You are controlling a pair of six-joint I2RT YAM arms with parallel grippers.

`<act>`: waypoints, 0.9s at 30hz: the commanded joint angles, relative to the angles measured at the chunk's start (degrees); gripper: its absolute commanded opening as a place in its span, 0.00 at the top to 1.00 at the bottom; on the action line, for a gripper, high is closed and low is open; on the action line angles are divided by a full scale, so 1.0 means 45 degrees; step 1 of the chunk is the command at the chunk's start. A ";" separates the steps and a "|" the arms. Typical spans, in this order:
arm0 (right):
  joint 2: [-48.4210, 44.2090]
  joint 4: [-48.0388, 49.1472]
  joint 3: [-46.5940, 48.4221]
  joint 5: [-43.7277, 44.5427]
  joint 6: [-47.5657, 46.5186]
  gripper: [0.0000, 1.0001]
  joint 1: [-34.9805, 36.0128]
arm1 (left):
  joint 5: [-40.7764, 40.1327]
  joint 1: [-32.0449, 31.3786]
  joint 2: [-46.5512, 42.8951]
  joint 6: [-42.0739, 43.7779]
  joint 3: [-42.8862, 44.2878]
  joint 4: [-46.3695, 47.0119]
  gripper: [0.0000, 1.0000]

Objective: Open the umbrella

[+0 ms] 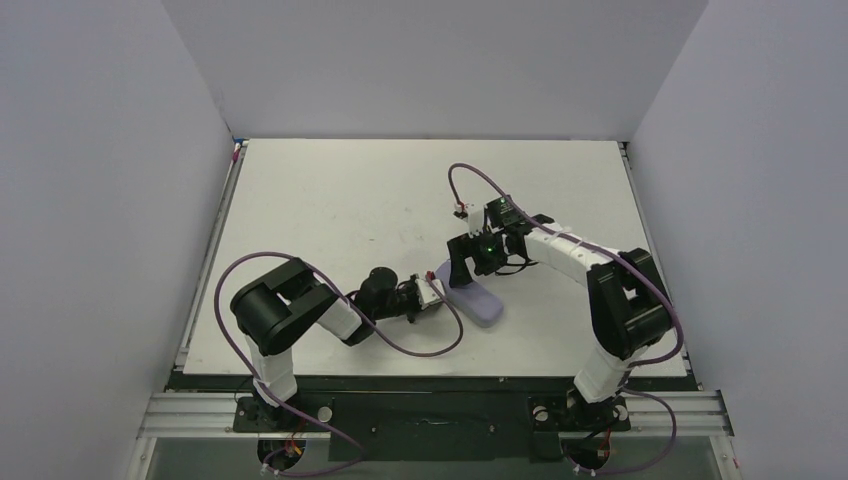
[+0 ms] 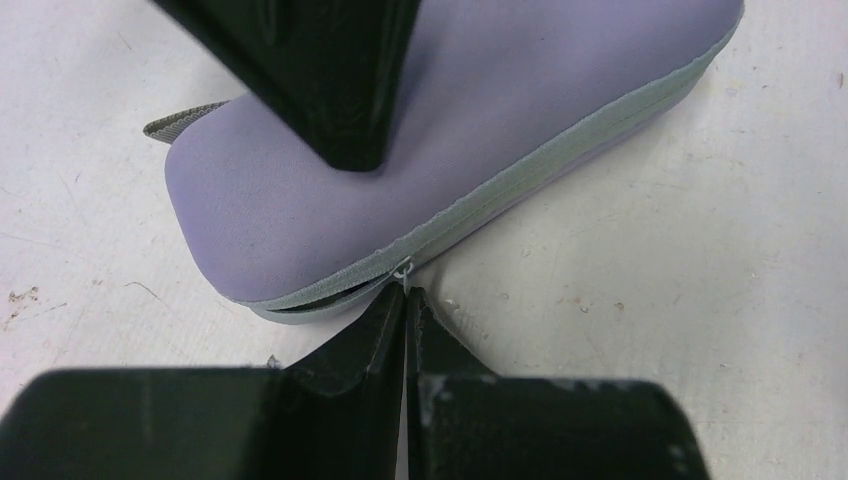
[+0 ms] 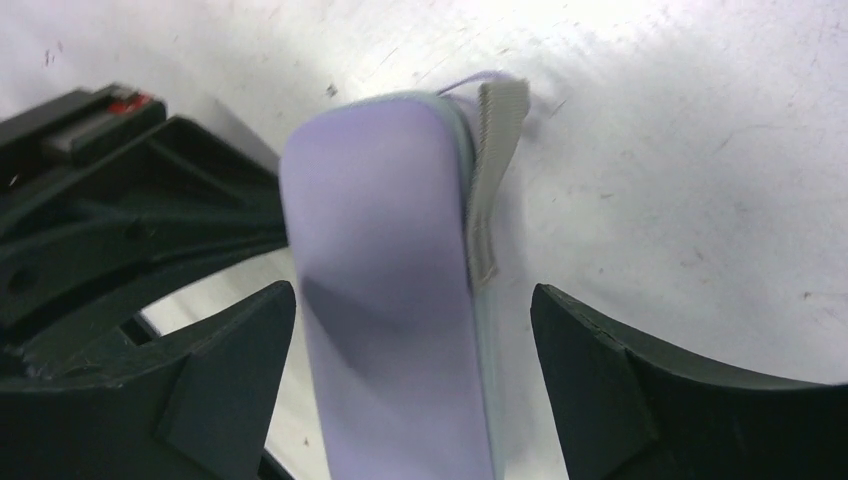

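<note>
Left gripper (image 2: 406, 298) pressed together at grey zip seam (image 2: 540, 165) of smooth lavender case (image 2: 480, 120); right gripper (image 3: 412, 295) spread astride.

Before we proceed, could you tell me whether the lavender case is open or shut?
Nearly shut: the case lies flat, its zip parted only at the corner by the left gripper.

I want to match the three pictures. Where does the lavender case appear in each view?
Top external: lavender case lies just below the picture's middle.
Left wrist: it fills the upper middle, above the shut left gripper.
Right wrist: centre, inside the open right gripper.
Shared landmark: the grey strap at one end of the case, seen in both wrist views only.
</note>
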 commanded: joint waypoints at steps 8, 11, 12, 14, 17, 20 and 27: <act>0.1491 0.1896 0.0855 0.0125 0.1851 0.27 -0.0157 | 0.0656 -0.0037 0.0174 0.0300 0.0701 -0.0794 1.00; 0.1482 0.2537 0.0457 0.0434 0.2421 0.40 -0.0282 | 0.0738 -0.0397 -0.0011 0.0827 0.0880 -0.1799 1.00; 0.1490 0.2645 0.0395 0.0505 0.2536 0.43 -0.0305 | 0.0739 -0.0636 -0.0040 0.1005 0.0919 -0.2019 1.00; 0.1492 0.2840 0.0265 0.0676 0.2729 0.59 -0.0316 | 0.0704 -0.0944 -0.0094 0.0900 0.1012 -0.2515 1.00; 0.1454 0.3143 0.0151 0.0957 0.3041 0.94 -0.0323 | 0.0562 -0.1288 -0.0017 0.0582 0.1078 -0.2890 1.00; 0.1278 0.3493 -0.0077 0.1225 0.3371 1.00 -0.0341 | 0.0513 -0.1609 -0.0094 0.0463 0.1007 -0.2954 1.00; 0.1179 0.4461 -0.0182 0.2304 0.4564 1.00 -0.0913 | 0.0443 -0.2042 -0.0289 0.0833 0.1089 -0.3412 1.00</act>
